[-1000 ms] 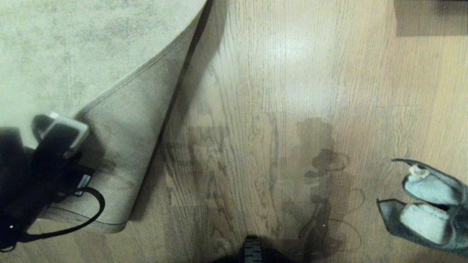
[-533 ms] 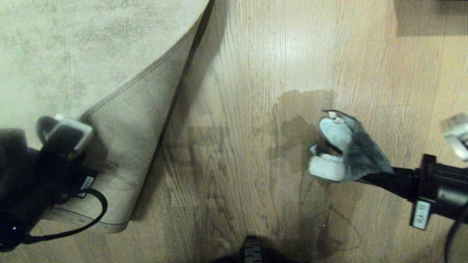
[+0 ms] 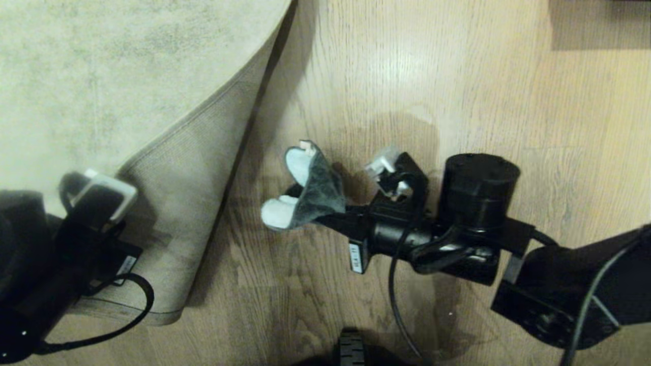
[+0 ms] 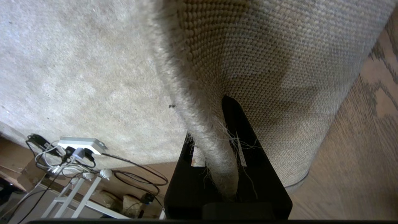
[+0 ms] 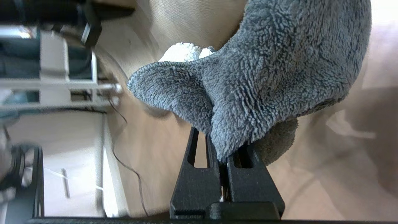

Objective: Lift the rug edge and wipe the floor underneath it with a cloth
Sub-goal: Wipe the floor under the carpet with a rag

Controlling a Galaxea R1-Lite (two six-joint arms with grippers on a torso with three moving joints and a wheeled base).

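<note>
With the rug edge (image 3: 203, 122) pinched and folded back, its tan woven backing faces up and a wedge of shadowed floor (image 3: 264, 127) lies open right beside the fold. Left end effector (image 4: 217, 149) clenched on the rug edge; pile and stray fibres show between its two black fingers in the wrist view. It sits on the side of the fold away from the bare planks, over the turned-up backing.

Cloth (image 3: 307, 190) hangs bunched in the right end effector (image 5: 222, 155), which is clamped tight on a tuck of the grey terry, paler patches showing. Cloth is near the fold, on the bare-floor side, not under the flap. Whether it touches the floor: cannot tell from the head view; the shadow beneath suggests it is a little off the boards.

Step in hand, as I judge it: lift done, cloth being brought to the uncovered strip; wiping not begun. Next move calls for lowering the cloth onto the floor and pushing it toward the fold, into the shadowed wedge, while the left grip holds the flap up. Risk: the cloth snagging the raised edge.
</note>
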